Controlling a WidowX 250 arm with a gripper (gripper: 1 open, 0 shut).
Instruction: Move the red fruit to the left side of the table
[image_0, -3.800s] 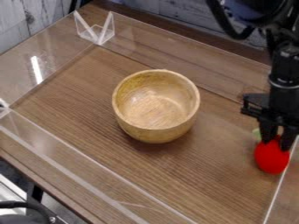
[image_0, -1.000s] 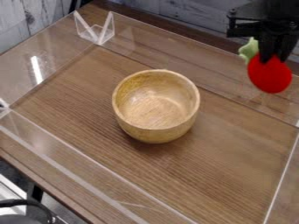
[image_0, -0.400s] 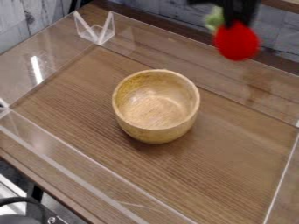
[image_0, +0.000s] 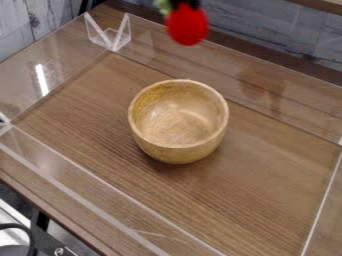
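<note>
Jaws sit almost out of our view at the top edge; we read them as closed on the red fruit (image_0: 187, 26), which hangs just below them in the air, above the table (image_0: 274, 175) and beyond the wooden bowl (image_0: 178, 120).

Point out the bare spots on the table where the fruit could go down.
Bare wood lies left of the bowl toward the acrylic wall, and to the bowl's right on the table. Only the middle is taken. The fruit hangs above the far edge.

light wooden bowl (image_0: 178, 120), upright, mid-frame
</note>
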